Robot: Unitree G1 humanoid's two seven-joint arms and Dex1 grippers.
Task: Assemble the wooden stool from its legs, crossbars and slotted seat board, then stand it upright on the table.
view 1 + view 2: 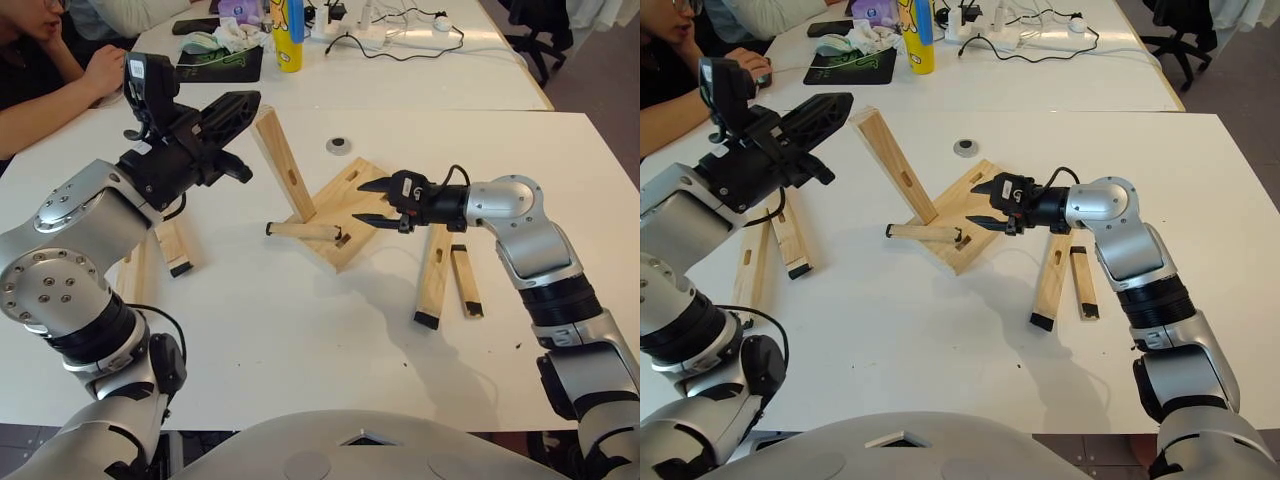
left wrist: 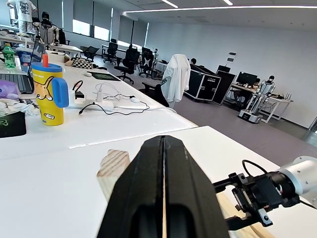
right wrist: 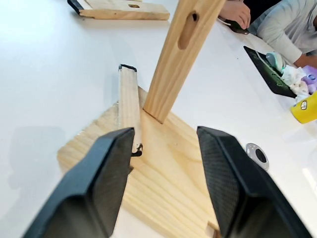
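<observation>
One leg (image 1: 284, 165) stands tilted in the slotted seat board (image 1: 338, 196) nr the middle of the table (image 1: 300, 340), a bit toward its far edge. A crossbar (image 1: 303, 231) lies w/ one end on the board and the other pointing toward the left edge.

Head views: the right jaws hover just over the board's right-hand part, spread wide, holding nothing. The left jaws are raised above the table nr the leg's top end, pressed together and empty. Two spare pieces (image 1: 432, 275) lie side by side toward the right edge. Two other pieces (image 1: 175, 248) lie toward the left edge.

Left wrist view: the left jaws read as one dark wedge w/ only a seam btwn them. The leg's sawn top (image 2: 113, 166) sits just beyond. A yellow cup (image 2: 48, 94) stands on the next table.

Right wrist view: the right jaws gape either side of the board (image 3: 163, 198), nothing btwn them. The leg's foot meets the board, and the crossbar (image 3: 129, 104) end rests beside it.

Handling, as a judgement: the parts look like light, stiff, dry softwood, neither fragile nor slippery.
- **Leg:** prob. loose in its slot and could tip if knocked. Best taken mid-length across its flat faces, clear of the mortise.
- **Board:** lies flat, so grip it by an edge or corner, not the face.
- **Crossbar:** slim, so pinch it at mid-length.
</observation>
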